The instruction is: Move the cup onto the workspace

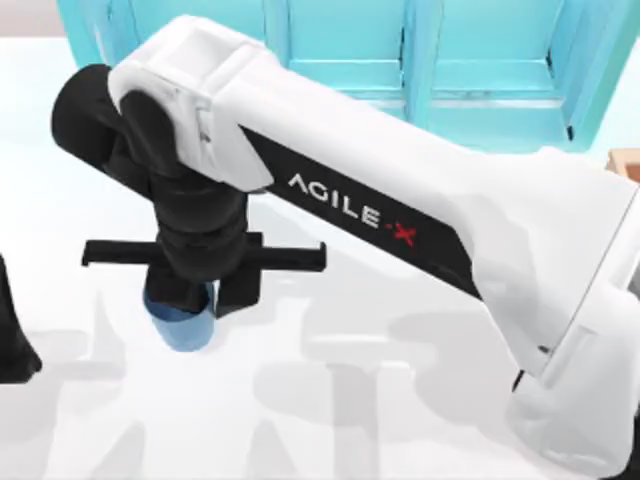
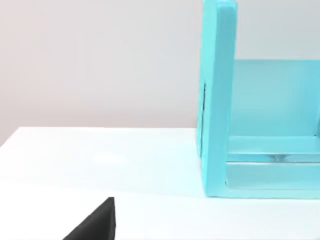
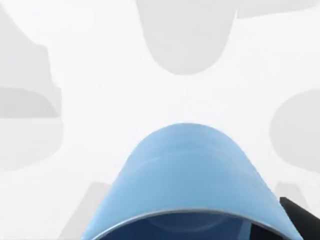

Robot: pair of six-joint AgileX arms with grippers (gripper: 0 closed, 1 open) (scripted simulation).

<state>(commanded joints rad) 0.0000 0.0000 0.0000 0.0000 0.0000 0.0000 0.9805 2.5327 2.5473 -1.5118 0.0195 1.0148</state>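
Right gripper (image 1: pixel 210 295): reaches over the left half of the tabletop (image 1: pixel 400 400), its 2 fingers closed around the cup's top.
Cup (image 1: pixel 183 322): blue, between those fingers, its body showing just below them, toward the tabletop's near edge.
Left gripper (image 1: pixel 12 340): at the tabletop's left edge; finger state unclear.

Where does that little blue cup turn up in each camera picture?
Top view: the cup sits lower left, under the right gripper.
Left wrist view: not in it.
Right wrist view: the cup is large at bottom centre.
Shared landmark: the white table.
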